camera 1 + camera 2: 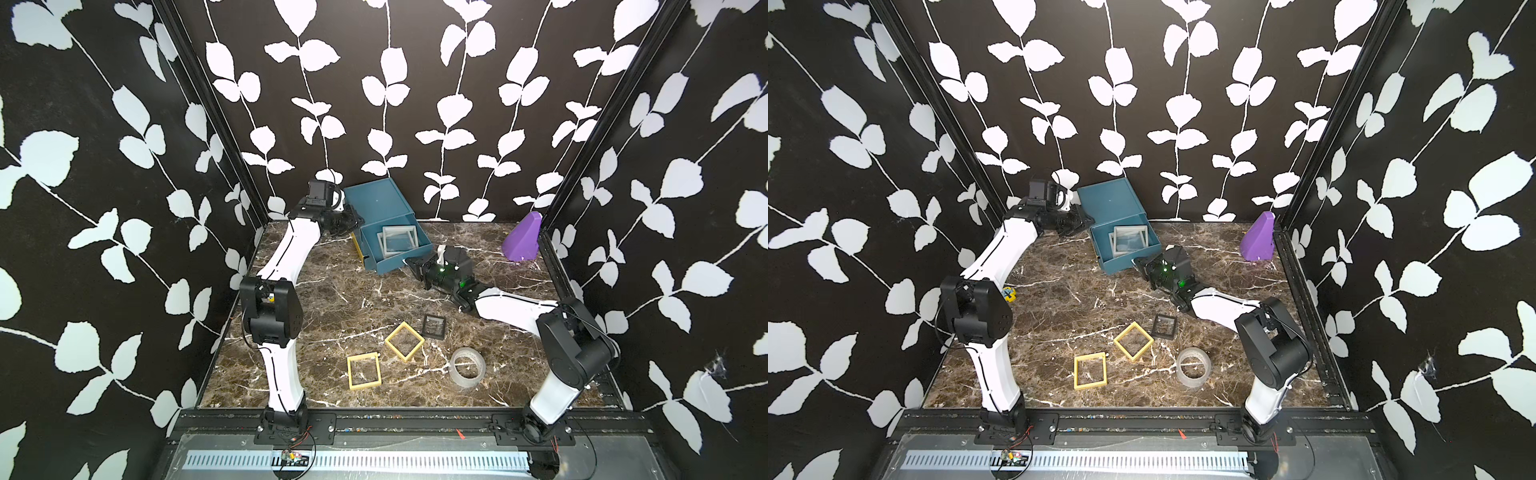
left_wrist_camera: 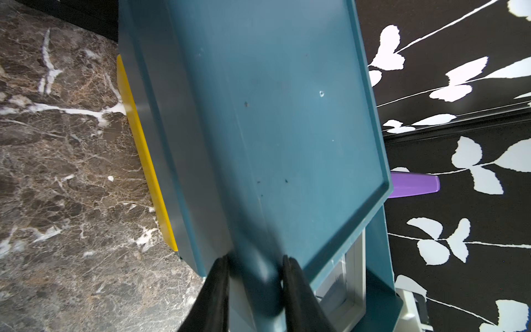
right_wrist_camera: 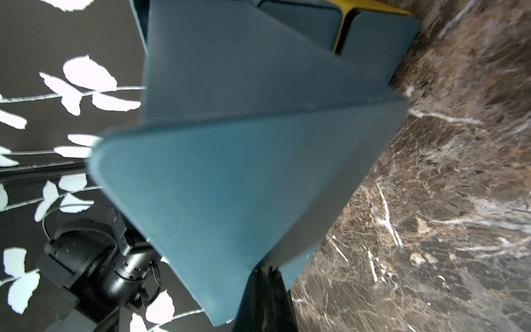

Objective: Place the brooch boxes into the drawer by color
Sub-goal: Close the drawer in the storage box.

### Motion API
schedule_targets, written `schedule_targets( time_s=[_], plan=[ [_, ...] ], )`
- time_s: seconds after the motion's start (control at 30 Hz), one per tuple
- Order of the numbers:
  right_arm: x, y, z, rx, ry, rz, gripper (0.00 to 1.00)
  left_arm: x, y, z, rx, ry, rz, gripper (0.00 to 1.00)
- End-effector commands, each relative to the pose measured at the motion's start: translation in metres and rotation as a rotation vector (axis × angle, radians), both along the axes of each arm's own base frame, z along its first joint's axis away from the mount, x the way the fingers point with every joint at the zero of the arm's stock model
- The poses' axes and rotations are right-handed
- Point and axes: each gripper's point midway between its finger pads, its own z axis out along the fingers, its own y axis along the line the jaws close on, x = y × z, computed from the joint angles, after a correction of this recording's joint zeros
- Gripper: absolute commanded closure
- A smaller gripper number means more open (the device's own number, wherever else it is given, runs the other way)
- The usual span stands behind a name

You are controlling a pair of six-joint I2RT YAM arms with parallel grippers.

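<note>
Here, marble tabletop [image 1: 332, 299], leaf-print walls [image 1: 415, 104], teal drawer [image 1: 376, 203]

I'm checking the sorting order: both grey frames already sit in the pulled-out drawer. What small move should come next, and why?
Probably push the drawer shut. Both grey frames lie inside it, the right gripper is closed at its front, and the left gripper grips the chest, which should keep it from sliding.

In both top views, looking down from high in front on the whole table [image 1: 332, 299]; wrists close, likely opposite sides of the teal drawer chest [image 2: 273, 115].
</note>
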Motion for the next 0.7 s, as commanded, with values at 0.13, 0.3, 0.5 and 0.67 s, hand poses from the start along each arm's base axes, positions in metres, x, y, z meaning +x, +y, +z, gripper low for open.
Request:
schedule_targets(
  time_s=[0.13, 0.3, 0.5, 0.67],
  plan=[
    [0.011, 0.007, 0.049, 0.064, -0.076, -0.020, 1.00, -0.015, -0.006, -0.009, 0.008, 0.042, -0.030, 0.74],
    [0.021, 0.013, 0.061, 0.081, -0.087, -0.026, 1.00, -0.015, -0.009, -0.007, 0.006, 0.038, -0.035, 0.75],
    [0.035, 0.024, 0.067, 0.079, -0.086, -0.017, 1.00, -0.017, -0.011, -0.009, 0.005, 0.045, -0.042, 0.76],
    [0.050, 0.034, 0.068, 0.087, -0.084, -0.015, 1.00, -0.018, -0.015, -0.011, 0.002, 0.047, -0.050, 0.77]
  ],
)
